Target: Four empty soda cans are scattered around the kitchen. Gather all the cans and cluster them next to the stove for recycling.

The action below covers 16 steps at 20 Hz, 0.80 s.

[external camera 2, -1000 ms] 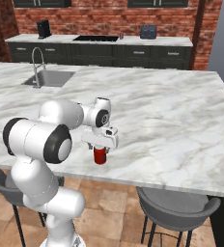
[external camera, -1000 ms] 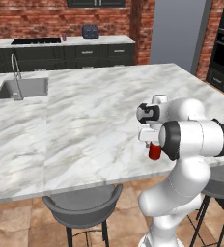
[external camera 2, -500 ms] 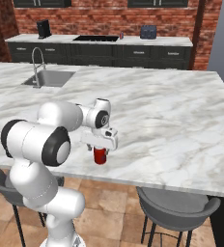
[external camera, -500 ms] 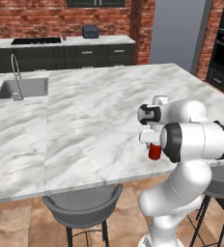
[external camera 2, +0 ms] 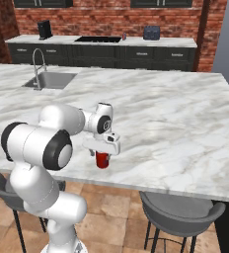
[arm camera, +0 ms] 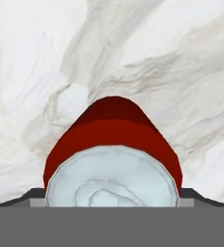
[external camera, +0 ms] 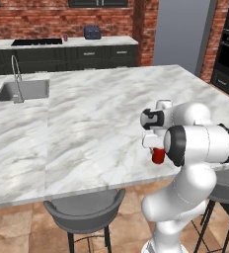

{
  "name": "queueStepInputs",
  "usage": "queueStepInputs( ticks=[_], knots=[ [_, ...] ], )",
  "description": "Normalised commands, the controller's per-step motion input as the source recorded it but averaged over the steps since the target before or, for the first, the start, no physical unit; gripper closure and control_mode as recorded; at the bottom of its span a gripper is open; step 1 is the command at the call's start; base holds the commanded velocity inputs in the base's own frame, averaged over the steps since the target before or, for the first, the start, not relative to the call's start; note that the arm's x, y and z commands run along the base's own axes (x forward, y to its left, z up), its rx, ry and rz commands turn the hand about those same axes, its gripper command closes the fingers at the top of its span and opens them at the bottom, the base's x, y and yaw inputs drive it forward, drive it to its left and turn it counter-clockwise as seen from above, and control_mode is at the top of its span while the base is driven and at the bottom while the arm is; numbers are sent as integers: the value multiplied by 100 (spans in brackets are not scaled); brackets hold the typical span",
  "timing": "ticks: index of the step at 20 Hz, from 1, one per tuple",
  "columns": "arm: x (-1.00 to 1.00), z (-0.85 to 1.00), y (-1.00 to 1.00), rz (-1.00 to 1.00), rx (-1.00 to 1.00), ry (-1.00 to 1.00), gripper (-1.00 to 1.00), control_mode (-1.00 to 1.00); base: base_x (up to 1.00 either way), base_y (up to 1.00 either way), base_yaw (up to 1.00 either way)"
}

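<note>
One red can (external camera 2: pixel 102 159) stands upright, long axis vertical, on our marble island (external camera 2: pixel 185 123); our gripper (external camera 2: pixel 102 154) straddles it, grip uncertain; sink (external camera 2: pixel 50 80) at ten o'clock.

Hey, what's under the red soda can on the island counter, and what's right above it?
The red soda can stands upright on the white marble island counter near its front edge. The hand sits right above it, covering its top in both base views; the hand view shows the silver top.
</note>
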Motion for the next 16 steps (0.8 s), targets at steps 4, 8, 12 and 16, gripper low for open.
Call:
queueStepInputs(
  ticks=[4, 8, 12, 16],
  knots=[
    [0, -4, 0, 0, 0, 0, 100, -100, 0, 0, 0],
    [0, -1, 0, 0, 0, 0, 100, -100, 0, 0, 0],
    [0, 27, -4, 0, 0, 0, 100, -100, 0, 0, 0],
    [-1, 66, -5, 0, 0, 0, 100, -100, 0, 0, 0]
  ],
)
